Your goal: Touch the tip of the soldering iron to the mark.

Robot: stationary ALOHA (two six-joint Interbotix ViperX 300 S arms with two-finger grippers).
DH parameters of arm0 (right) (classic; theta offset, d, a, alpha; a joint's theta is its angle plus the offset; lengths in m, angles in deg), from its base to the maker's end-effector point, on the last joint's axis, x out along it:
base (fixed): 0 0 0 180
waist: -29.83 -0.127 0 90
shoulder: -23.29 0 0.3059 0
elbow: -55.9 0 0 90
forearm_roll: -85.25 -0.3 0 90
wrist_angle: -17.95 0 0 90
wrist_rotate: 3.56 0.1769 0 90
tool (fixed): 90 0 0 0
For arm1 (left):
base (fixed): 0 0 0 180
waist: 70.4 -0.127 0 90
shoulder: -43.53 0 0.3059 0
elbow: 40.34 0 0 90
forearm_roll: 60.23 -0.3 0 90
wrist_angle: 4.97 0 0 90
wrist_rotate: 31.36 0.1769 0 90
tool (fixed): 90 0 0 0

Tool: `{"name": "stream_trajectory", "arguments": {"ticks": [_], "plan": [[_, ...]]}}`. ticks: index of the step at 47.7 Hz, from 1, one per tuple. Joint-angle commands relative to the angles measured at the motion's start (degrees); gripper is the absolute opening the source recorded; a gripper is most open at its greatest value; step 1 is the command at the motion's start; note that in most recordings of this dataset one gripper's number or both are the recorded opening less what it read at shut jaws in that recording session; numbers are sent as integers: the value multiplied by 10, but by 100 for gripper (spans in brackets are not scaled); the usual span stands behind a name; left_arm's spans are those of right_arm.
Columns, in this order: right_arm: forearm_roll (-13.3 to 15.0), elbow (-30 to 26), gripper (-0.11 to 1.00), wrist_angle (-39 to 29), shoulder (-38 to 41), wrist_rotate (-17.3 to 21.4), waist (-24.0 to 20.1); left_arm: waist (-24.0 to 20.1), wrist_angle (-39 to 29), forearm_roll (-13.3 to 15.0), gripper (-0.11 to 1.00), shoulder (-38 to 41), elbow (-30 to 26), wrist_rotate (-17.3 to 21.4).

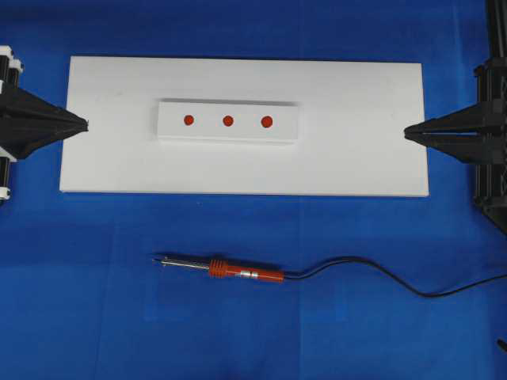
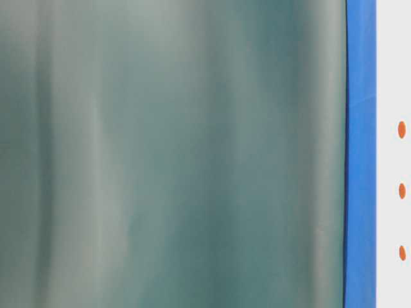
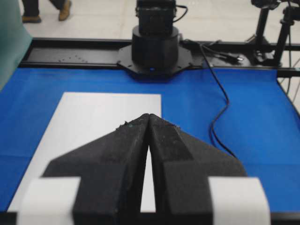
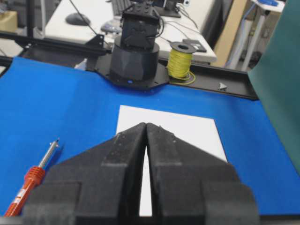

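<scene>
A blue surface (image 1: 253,332) fills the overhead view. On its far half lies a large white board (image 1: 356,158), long side running left to right. A smaller white block (image 1: 228,136) sits on the board, left of the board's middle, and carries three red marks (image 1: 227,121) in a row.

The left tool (image 1: 85,124) points inward over the board's left edge; in its wrist view the two black foam fingers (image 3: 126,154) meet at their tips, clenched on nothing. The right tool (image 1: 406,132) mirrors it at the board's right edge, its fingers (image 4: 122,159) likewise pressed together and empty.

The soldering iron (image 1: 238,271) lies flat on the blue surface, near the board's front edge but apart from it, and well away from both tools. Its red-orange handle is to the right, and its thin metal shaft points left. A black cord (image 1: 380,273) curves from the handle's end toward the right edge.

The table-level view is mostly blocked by a blurred green sheet (image 2: 173,154).
</scene>
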Motion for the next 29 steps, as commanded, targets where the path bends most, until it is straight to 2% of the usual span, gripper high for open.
{"name": "stream_trajectory", "arguments": {"ticks": [1,7,21,29], "plan": [[-3,-15,0,1,6,7,-4,9,-3,-2,0,-2,-9,-4],[-2,-21,-6,-30,8,7,-4,9,-11,-1,0,-8,-8,-5],[-3,-40,-6,-40,25,45,-22,9,-11,-1,0,-9,-4,-5],[-3,-60,-6,-40,56,50,-47,9,-11,-1,0,-9,-4,-5]]}}
